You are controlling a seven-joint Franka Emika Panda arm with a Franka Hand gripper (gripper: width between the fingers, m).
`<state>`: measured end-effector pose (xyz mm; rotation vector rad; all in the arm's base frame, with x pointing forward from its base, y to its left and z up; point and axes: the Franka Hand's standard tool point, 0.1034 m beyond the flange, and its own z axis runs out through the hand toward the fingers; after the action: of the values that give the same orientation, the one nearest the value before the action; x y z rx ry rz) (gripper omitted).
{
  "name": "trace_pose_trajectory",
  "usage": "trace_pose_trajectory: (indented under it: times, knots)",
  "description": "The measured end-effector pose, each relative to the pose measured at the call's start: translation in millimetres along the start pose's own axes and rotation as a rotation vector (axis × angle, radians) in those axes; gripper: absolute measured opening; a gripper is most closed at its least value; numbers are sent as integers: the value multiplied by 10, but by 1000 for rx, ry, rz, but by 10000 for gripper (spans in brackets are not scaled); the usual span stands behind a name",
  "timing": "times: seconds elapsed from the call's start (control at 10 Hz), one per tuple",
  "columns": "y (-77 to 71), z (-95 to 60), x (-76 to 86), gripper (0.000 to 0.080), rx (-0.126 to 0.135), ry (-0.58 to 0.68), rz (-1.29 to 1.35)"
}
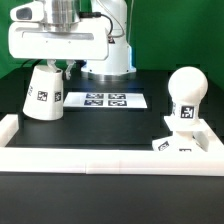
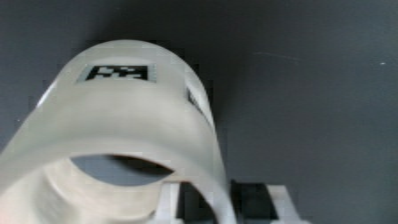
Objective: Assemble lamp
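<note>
The white cone shade (image 1: 42, 95) stands on the black table at the exterior view's left, a square tag on its side. My gripper (image 1: 57, 66) holds its top rim. In the wrist view the shade (image 2: 125, 120) fills the picture with its open end near the camera, and my gripper (image 2: 221, 202) has one finger inside and one outside the shade's wall, shut on it. The round-headed bulb (image 1: 185, 92) stands upright on the flat square base (image 1: 178, 143) at the exterior view's right, well away from the gripper.
The marker board (image 1: 105, 100) lies flat on the table between the shade and the bulb. A long white border rail (image 1: 100, 158) runs along the front, with short side rails at both ends. The arm's white pedestal (image 1: 108, 55) stands behind the board.
</note>
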<state>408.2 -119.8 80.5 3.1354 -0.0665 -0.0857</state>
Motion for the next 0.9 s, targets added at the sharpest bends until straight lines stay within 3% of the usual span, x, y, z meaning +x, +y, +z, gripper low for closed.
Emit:
trace_pose_trajectory:
  times: [0.2,0.6,0.9]
  knots:
    - [-105,-89,13,44,14,-12,-4]
    - [-580,-788,162,44,79,-21,45]
    - [-858,-1146,397,44,89,-8,62]
